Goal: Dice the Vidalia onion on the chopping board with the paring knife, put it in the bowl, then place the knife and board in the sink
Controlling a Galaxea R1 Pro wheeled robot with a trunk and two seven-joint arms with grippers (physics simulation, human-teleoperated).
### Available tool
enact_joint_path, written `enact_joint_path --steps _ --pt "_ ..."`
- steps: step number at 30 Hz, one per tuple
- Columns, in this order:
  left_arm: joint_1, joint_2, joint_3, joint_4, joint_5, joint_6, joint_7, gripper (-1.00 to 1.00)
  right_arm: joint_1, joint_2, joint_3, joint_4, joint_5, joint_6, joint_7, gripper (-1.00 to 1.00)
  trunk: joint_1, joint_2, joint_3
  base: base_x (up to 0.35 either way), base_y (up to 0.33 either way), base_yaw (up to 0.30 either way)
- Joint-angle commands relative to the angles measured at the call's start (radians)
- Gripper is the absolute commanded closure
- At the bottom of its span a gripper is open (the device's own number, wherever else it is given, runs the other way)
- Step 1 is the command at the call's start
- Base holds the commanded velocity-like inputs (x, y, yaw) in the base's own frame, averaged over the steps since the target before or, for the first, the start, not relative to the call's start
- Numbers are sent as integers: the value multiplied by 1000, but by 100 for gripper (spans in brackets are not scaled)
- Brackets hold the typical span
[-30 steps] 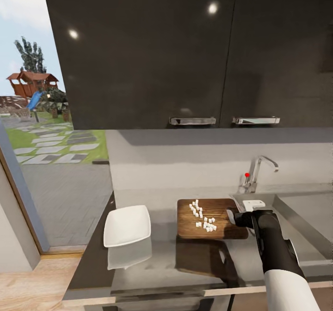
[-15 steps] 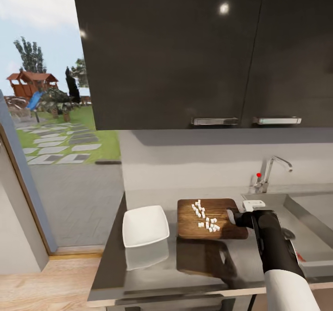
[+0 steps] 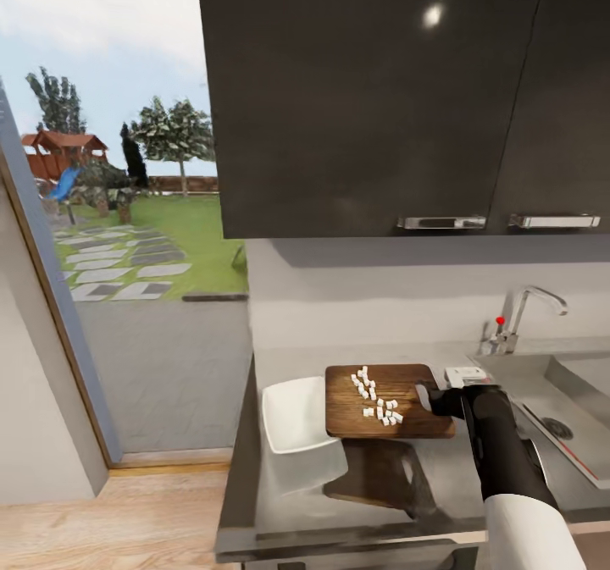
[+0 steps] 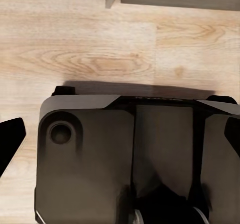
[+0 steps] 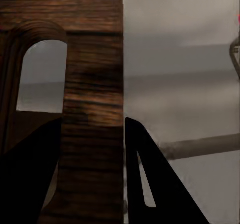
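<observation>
Head view shows the right pincer (image 3: pixel 429 398) clamped on the right edge of the chopping board (image 3: pixel 385 401), which is lifted level above the bench (image 3: pixel 373 502), casting a dark shadow below. Diced onion pieces (image 3: pixel 375 397) lie scattered on the board. Its left end overlaps the white bowl (image 3: pixel 296 417) sitting near the bench's left end. Right of the arm lies the sink (image 3: pixel 568 409), with its chrome tap (image 3: pixel 521 316) behind. In the right wrist view, dark fingers (image 5: pixel 150 184) straddle the board's edge (image 5: pixel 92 109). Whether the left pincer is wide or narrow I cannot tell; its camera faces the robot's dark base (image 4: pixel 100 154) over wood floor (image 4: pixel 75 44).
</observation>
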Motion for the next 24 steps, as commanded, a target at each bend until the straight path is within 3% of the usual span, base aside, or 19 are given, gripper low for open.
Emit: enact_joint_path --steps 1,8,24 --pt "-1 0 -8 5 11 -6 -7 -100 -1 1 -3 -1 5 3 10 100 0 -1 0 0 288 0" --pt "-1 0 -8 5 11 -6 -7 -100 -1 1 -3 -1 5 3 10 100 0 -1 0 0 260 0" --pt "-1 0 -8 5 11 -7 -7 -100 -1 1 -3 -1 5 3 10 100 0 -1 0 35 92 0"
